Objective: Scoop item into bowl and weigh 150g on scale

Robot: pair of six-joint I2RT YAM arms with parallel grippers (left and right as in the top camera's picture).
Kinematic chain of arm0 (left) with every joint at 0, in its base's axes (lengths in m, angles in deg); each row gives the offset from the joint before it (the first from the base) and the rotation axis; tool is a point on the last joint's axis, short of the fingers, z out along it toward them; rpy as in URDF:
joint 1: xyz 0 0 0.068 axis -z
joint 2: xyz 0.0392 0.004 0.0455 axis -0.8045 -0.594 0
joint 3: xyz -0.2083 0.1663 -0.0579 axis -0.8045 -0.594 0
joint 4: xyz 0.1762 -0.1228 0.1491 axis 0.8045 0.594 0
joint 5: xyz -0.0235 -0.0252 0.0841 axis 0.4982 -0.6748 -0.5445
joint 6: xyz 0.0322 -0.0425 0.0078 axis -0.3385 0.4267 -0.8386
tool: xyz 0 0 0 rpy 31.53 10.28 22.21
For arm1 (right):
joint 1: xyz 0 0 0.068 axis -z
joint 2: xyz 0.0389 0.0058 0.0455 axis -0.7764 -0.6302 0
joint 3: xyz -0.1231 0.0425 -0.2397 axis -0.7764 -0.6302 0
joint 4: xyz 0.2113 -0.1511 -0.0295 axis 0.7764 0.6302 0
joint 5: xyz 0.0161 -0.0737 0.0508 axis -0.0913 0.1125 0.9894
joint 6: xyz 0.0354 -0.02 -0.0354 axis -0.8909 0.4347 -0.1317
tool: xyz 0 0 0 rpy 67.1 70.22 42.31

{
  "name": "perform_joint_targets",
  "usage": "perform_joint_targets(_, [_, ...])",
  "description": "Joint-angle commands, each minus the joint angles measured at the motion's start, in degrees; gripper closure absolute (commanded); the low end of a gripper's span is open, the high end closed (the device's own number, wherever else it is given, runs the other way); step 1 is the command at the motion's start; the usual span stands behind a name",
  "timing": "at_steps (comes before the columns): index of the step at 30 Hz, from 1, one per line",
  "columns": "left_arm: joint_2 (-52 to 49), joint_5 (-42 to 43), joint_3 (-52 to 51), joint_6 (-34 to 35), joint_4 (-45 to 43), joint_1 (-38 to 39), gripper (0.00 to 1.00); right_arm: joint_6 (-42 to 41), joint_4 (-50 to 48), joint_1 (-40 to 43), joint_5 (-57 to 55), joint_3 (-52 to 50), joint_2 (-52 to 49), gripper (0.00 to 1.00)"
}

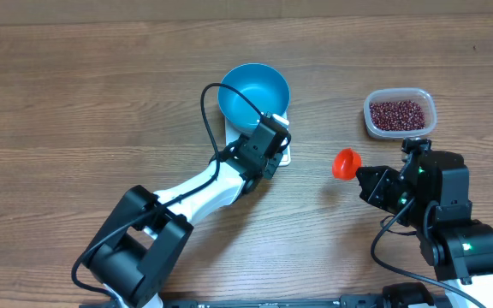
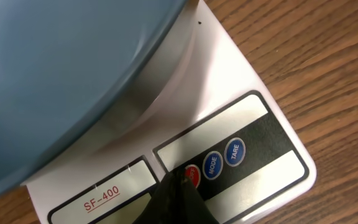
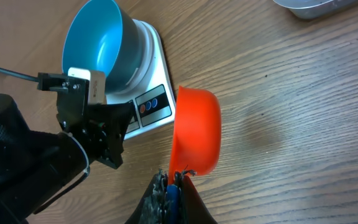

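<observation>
On the wooden counter (image 1: 75,103), the blue bowl (image 1: 253,92) sat on the white scale (image 2: 253,143). Well apart to the right, a clear tub (image 1: 426,101) held the beans (image 1: 398,112). The left hand (image 1: 272,137) was closed, its tip at the scale's red button (image 2: 194,175). The right hand (image 3: 173,186) gripped an orange scoop (image 1: 346,162) between scale and tub.
</observation>
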Motion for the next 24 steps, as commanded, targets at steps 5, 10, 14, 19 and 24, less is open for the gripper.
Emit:
perform_joint_targets(5, [-1.9, -0.35, -0.09, -1.53, -0.94, 0.15, 0.96, 0.07, -0.37, -0.22, -0.63, 1.88, 0.15, 0.96])
perform_joint_targets(10, [-2.12, 0.68, -0.09, -1.55, -1.07, 0.13, 0.96, 0.04, -0.35, -0.22, -0.61, 1.88, 0.15, 0.96])
perform_joint_targets(14, [-2.16, 0.7, -0.09, -1.53, -1.05, 0.13, 0.96, 0.07, -0.35, -0.22, -0.61, 1.88, 0.15, 0.96])
perform_joint_targets(19, [-2.16, 1.33, -0.09, -1.53, -1.18, 0.15, 0.96, 0.04, -0.35, -0.22, -0.61, 1.88, 0.15, 0.96])
perform_joint_targets(24, [-2.16, 1.44, -0.09, -1.53, -1.2, 0.15, 0.96, 0.04, -0.35, -0.22, -0.61, 1.88, 0.15, 0.96])
